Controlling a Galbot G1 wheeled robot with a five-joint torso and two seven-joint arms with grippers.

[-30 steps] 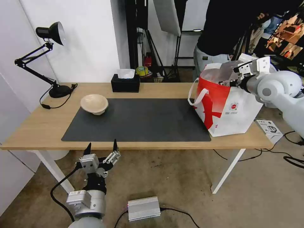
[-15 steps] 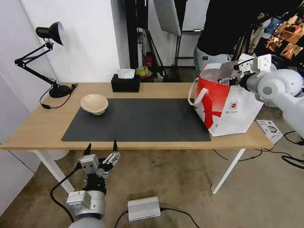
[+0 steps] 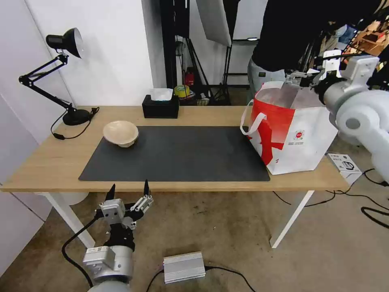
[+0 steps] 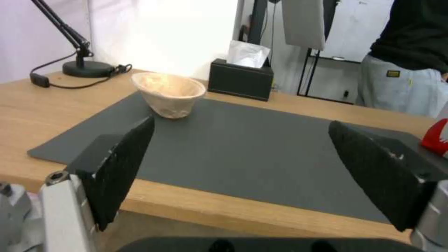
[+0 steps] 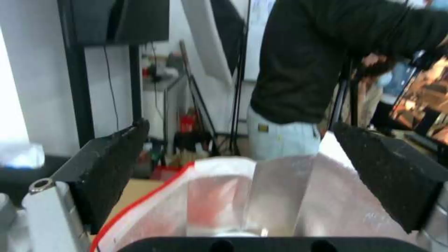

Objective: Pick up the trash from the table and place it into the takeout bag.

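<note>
The beige bowl sits on the table ahead of the wide-open, empty left end effector — far nearer than the right end effector, also spread empty above the takeout bag.

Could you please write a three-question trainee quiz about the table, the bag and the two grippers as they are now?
1. True or false: the beige bowl lies inside the takeout bag.
2. Which gripper is above the bag's open top? A. left gripper B. right gripper
3. Fill in: the bowl sits at the corner of the dark grey ___.

Key: 1 false, it rests on the table; 2 B, open and empty; 3 mat.
</note>
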